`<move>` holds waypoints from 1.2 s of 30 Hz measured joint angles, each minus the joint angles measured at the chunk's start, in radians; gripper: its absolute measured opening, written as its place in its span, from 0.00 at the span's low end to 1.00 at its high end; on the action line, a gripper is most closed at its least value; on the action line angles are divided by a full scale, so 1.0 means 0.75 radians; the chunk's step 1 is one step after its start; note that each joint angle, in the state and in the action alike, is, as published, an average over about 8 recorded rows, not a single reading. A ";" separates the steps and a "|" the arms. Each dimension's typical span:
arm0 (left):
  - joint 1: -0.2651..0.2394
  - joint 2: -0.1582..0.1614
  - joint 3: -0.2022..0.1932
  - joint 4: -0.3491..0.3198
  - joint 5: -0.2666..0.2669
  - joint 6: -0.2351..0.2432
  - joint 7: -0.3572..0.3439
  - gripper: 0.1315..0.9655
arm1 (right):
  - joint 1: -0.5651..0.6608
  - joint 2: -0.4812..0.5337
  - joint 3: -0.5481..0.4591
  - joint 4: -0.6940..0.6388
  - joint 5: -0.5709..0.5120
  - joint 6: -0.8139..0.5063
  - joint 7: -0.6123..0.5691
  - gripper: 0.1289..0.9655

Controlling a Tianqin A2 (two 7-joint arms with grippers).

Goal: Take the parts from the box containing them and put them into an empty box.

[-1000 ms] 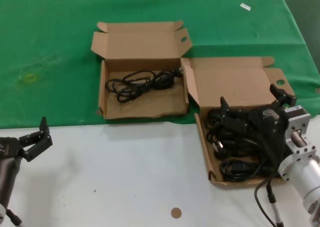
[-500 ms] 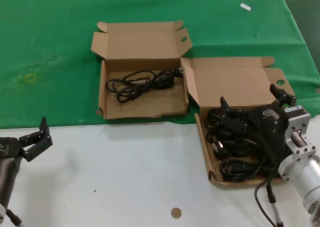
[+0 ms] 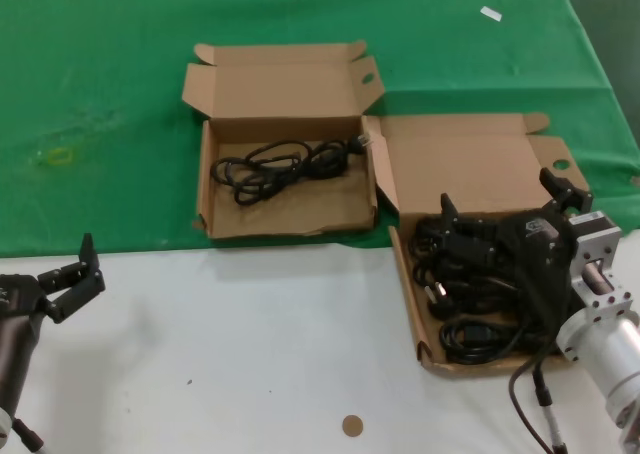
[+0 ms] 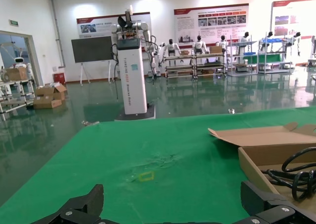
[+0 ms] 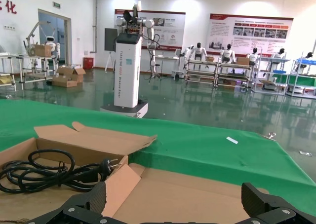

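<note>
1. Bench (image 3: 250,334): the near half is white, and the far half is covered by a green cloth (image 3: 100,74).

2. Full box (image 3: 480,159): it lies at the right side of the bench, across the line where cloth meets white surface. The lid is laid back flat on the cloth. The low front wall faces the near edge. A pile of black cables (image 3: 470,309) fills the tray.

3. Second box (image 3: 280,84): it lies on the cloth, left of the full box and farther from the near edge. The nearest corners of the 2 boxes are just beside each other. The lid stands open and the front wall is straight. 1 coiled black cable (image 3: 280,164) lies in the far half of its tray.

4. Right gripper (image 3: 505,199): it sits low over the cable pile in the full box. The 2 fingers are spread wide and point toward the lid. Nothing is clamped between them. The right wrist view shows the same spread, with the lid of the full box ahead and the second box to the left of it.

5. Left gripper (image 3: 68,266): it is parked over the white surface at the left near corner, well apart from both boxes. Its fingers are also spread and hold nothing.

6. Other items: a small brown disc (image 3: 351,426) lies on the white surface near the near edge. A white tag (image 3: 490,13) lies on the cloth toward the far right corner.
</note>
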 joint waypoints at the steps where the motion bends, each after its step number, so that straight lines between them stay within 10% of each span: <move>1: 0.000 0.000 0.000 0.000 0.000 0.000 0.000 1.00 | 0.000 0.000 0.000 0.000 0.000 0.000 0.000 1.00; 36: 0.000 0.000 0.000 0.000 0.000 0.000 0.000 1.00 | 0.000 0.000 0.000 0.000 0.000 0.000 0.000 1.00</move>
